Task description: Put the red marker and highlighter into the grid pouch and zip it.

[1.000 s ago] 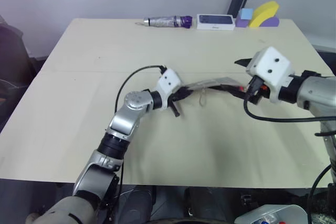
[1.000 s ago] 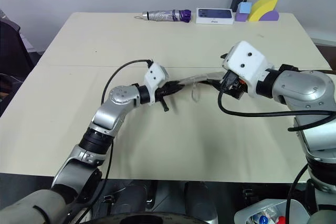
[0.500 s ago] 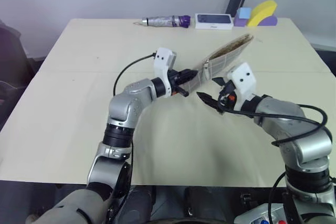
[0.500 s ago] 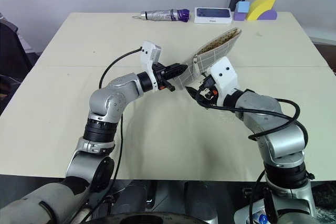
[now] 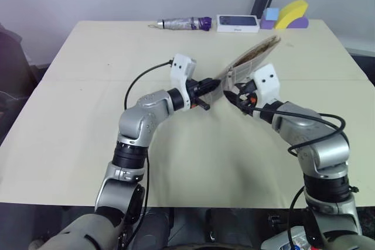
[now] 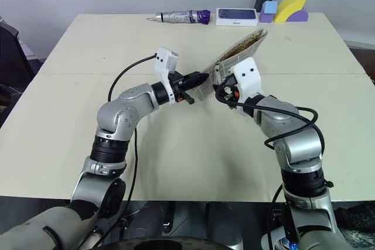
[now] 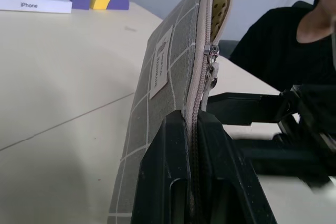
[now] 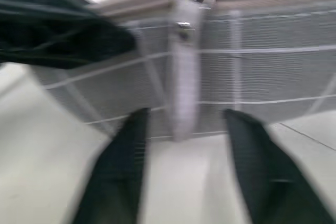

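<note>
Above the table (image 5: pixel 88 62), grid pouch (image 5: pixel 249 62) slants up-right.

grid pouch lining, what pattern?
Cream with small dark dots, seen through the open top of the grid pouch; the left wrist view shows it best.

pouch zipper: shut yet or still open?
Mostly open. On the grid pouch the zipper slider sits near the end clamped by the left tool; beyond it the mouth gapes, showing the lining.

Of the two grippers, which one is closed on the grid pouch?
The left gripper pinches the grid pouch at its zipper edge; the right gripper has fingers apart.
</note>
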Controlling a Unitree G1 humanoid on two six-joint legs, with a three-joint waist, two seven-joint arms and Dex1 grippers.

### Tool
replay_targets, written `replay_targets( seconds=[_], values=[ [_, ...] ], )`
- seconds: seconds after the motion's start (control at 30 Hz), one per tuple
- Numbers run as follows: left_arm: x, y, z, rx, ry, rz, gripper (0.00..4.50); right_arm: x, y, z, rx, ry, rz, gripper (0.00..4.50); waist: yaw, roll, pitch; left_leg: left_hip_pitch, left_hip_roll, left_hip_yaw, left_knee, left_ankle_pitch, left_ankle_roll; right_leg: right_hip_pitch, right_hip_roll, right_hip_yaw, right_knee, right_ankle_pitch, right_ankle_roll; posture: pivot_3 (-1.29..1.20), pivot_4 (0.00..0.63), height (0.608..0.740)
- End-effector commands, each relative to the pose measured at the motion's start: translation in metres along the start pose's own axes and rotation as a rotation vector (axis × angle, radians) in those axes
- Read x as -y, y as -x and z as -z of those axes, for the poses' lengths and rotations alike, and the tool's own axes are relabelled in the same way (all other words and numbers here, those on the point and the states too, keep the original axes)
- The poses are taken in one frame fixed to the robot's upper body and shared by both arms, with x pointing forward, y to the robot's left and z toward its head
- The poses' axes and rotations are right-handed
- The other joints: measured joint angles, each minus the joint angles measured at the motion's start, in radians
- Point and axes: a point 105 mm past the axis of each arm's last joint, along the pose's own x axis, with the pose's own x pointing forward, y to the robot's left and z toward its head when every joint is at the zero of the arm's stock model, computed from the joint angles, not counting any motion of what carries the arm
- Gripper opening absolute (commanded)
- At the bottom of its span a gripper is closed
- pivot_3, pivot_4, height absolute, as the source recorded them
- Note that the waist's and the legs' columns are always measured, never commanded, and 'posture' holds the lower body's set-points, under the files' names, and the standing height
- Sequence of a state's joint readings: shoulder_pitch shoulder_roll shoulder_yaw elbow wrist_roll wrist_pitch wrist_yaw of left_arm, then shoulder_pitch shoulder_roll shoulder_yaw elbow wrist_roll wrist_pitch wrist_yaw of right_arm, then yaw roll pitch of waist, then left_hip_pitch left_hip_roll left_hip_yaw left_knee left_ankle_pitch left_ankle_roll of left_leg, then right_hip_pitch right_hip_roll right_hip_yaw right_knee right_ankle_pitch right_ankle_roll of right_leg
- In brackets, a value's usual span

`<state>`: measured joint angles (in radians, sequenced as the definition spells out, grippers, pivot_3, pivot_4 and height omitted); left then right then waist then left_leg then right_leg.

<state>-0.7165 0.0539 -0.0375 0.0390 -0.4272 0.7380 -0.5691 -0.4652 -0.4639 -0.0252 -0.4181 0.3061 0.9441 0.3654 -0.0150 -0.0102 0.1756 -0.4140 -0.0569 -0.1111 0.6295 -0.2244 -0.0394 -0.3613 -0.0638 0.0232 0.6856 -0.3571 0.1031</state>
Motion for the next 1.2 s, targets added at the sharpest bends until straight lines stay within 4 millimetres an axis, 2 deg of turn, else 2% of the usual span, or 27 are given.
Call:
replay_targets(
  seconds=[0.03,0.07,0.17,0.23,0.4,0.47,0.53,0.6,0.67,0.7,0.77,0.83,0.93,1.07,1.2],
  values=[
    [0.010,0.000,-0.011,0.036,-0.037,0.039,0.00,0.004,0.005,-0.023,0.081,0.036,0.013,0.27,0.000,0.000,0.000,0.000,0.000,0.000,0.000,0.000,0.000,0.000,0.000,0.000,0.000,0.000,0.000,0.00,0.150,0.740],
    [0.009,0.001,-0.011,0.032,-0.046,0.035,0.00,0.005,0.006,-0.025,0.083,0.043,0.015,0.06,0.000,0.000,0.000,0.000,0.000,0.000,0.000,0.000,0.000,0.000,0.000,0.000,0.000,0.000,0.000,0.00,0.150,0.740],
    [0.004,0.002,-0.005,-0.001,-0.117,0.022,0.00,0.016,0.012,-0.033,0.096,0.070,0.045,0.06,0.000,0.000,0.000,0.000,0.000,0.000,0.000,0.000,0.000,0.000,0.000,0.000,0.000,0.000,0.000,0.00,0.150,0.740],
    [0.000,0.005,0.000,-0.026,-0.165,0.016,0.00,0.031,0.019,-0.043,0.110,0.099,0.093,0.06,0.001,0.000,0.000,0.000,0.000,0.000,0.000,0.000,0.000,0.000,0.000,0.000,0.000,0.000,0.000,0.00,0.150,0.740],
    [-0.009,0.013,0.017,-0.111,-0.297,0.018,0.00,0.087,0.046,-0.077,0.162,0.178,0.306,0.06,0.000,0.000,0.000,0.000,0.000,0.001,-0.001,0.000,0.000,0.000,0.000,0.000,0.000,0.000,0.000,0.00,0.150,0.740],
    [-0.012,0.016,0.023,-0.134,-0.321,0.021,0.00,0.114,0.059,-0.085,0.158,0.201,0.436,0.06,0.000,0.000,0.000,0.000,0.000,0.001,-0.001,0.000,0.000,0.000,0.000,0.000,0.000,0.000,0.000,0.00,0.150,0.740],
    [-0.014,0.019,0.026,-0.143,-0.330,0.023,0.00,0.132,0.068,-0.087,0.136,0.231,0.525,0.06,0.001,0.000,0.000,0.000,0.000,0.001,-0.001,0.000,0.000,0.000,0.000,0.001,0.000,0.000,0.000,0.00,0.150,0.740],
    [-0.014,0.021,0.027,-0.143,-0.318,0.026,0.00,0.137,0.070,-0.083,0.105,0.236,0.535,0.06,-0.001,0.001,0.000,0.000,0.000,0.001,-0.001,0.000,0.000,0.000,0.000,0.001,-0.001,0.000,0.000,0.00,0.150,0.740],
    [-0.011,0.024,0.025,-0.120,-0.276,0.050,0.00,0.131,0.068,-0.073,0.066,0.227,0.475,0.06,-0.002,0.001,0.000,0.000,0.000,0.002,-0.001,0.000,0.000,0.000,0.000,0.001,0.000,0.000,0.000,0.00,0.150,0.740],
    [-0.010,0.025,0.023,-0.109,-0.262,0.053,0.79,0.127,0.067,-0.068,0.047,0.217,0.444,0.61,-0.002,0.001,0.000,0.000,0.000,0.001,-0.001,0.000,0.000,0.000,0.000,0.001,0.000,0.000,0.000,0.00,0.150,0.740],
    [-0.011,0.028,0.018,-0.095,-0.256,0.047,1.60,0.118,0.064,-0.055,0.001,0.222,0.386,1.37,-0.002,0.001,0.000,0.000,0.000,0.002,-0.001,0.000,0.001,-0.001,0.000,0.001,0.000,0.000,0.000,0.00,0.150,0.740],
    [-0.020,0.034,0.012,-0.084,-0.251,-0.002,2.62,0.109,0.063,-0.041,-0.047,0.241,0.336,2.44,0.000,0.001,0.000,-0.001,0.001,0.001,-0.001,0.000,0.001,-0.001,0.000,0.001,0.000,0.000,0.000,0.00,0.150,0.740],
    [-0.031,0.050,0.006,-0.088,-0.256,-0.045,4.11,0.101,0.065,-0.024,-0.094,0.273,0.285,2.50,0.000,0.001,0.000,-0.003,0.000,0.001,0.000,0.000,0.001,-0.002,0.000,0.001,0.000,0.000,0.000,0.00,0.150,0.740],
    [-0.058,0.090,0.000,-0.086,-0.246,-0.169,4.11,0.096,0.081,0.008,-0.179,0.284,0.211,2.50,0.000,0.001,0.000,-0.004,0.001,0.001,-0.001,0.000,0.001,-0.003,0.000,0.001,-0.001,0.000,0.000,0.00,0.150,0.740],
    [-0.077,0.120,0.005,-0.113,-0.242,-0.274,4.11,0.097,0.091,0.018,-0.190,0.284,0.184,2.50,-0.001,0.001,0.000,-0.004,0.001,0.001,-0.001,0.000,0.001,-0.003,0.000,0.001,0.000,0.000,0.000,0.00,0.150,0.740]
  ],
)
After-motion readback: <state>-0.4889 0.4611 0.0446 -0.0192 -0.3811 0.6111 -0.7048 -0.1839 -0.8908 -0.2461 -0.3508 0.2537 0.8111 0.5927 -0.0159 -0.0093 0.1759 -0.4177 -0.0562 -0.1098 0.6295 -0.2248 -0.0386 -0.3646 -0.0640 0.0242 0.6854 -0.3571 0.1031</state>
